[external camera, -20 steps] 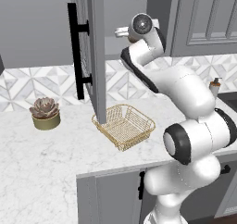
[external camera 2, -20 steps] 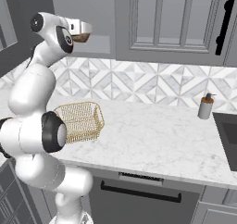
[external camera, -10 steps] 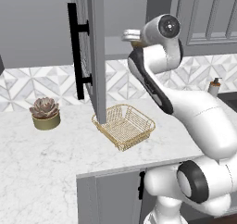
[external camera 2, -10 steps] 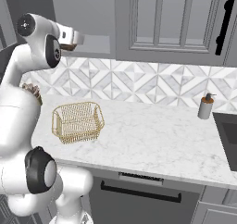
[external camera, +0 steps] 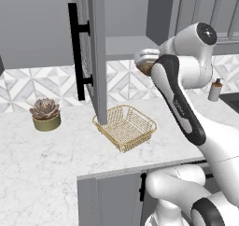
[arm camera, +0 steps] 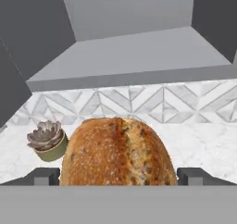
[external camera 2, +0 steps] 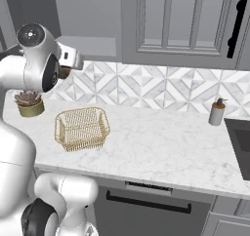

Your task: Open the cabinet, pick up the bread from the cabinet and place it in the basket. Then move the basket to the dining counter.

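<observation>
Bread: golden-brown crusty roll, rough speckled crust with a split down the top, low centre of the hand view, pinched between the two dark fingertips that flank it at either side. In the left base view the bread is a small brown patch at upper centre, tucked under the gripper, above the worktop and just right of the open cabinet door. Since half a second ago the wrist has dropped and drawn back from the cabinet opening toward the camera; a second ago it sat higher and further left in that view. Basket unmoved, gold wire mesh, empty, centre of the left base view on the marble worktop, below and left of the gripper. Potted succulent at centre left. Soap dispenser at right of the right base view, well apart from the basket.
</observation>
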### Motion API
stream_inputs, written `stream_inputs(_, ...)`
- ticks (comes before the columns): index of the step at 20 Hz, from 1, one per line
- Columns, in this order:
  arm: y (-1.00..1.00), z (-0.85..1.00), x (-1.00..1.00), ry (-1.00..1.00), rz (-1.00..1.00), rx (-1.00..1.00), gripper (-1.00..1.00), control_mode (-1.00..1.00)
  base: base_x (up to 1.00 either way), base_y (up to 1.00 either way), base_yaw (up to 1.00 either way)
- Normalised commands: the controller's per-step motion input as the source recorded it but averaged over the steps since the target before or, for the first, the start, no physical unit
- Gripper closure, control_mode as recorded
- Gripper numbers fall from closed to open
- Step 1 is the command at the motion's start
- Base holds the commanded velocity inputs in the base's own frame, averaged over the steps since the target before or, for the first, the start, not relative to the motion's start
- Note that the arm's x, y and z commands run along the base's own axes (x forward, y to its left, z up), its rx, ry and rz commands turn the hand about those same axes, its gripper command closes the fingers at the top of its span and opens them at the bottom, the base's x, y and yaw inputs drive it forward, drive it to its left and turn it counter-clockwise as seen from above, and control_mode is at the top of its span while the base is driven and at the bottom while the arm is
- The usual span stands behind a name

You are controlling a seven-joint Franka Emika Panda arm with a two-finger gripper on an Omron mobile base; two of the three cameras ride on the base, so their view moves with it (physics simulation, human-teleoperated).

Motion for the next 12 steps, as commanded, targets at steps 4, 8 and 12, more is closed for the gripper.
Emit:
stream_inputs(4,0.04,-0.69,-0.74,0.49,0.12,-0.03,1.00,-1.00,0.00,0.00,0.00)
stream_inputs(8,0.04,-0.97,-0.03,0.18,0.04,0.01,1.00,-1.00,0.00,0.00,0.00)
stream_inputs(12,0.26,-1.00,0.05,0.01,0.00,-0.12,1.00,-1.00,0.00,0.00,0.00)
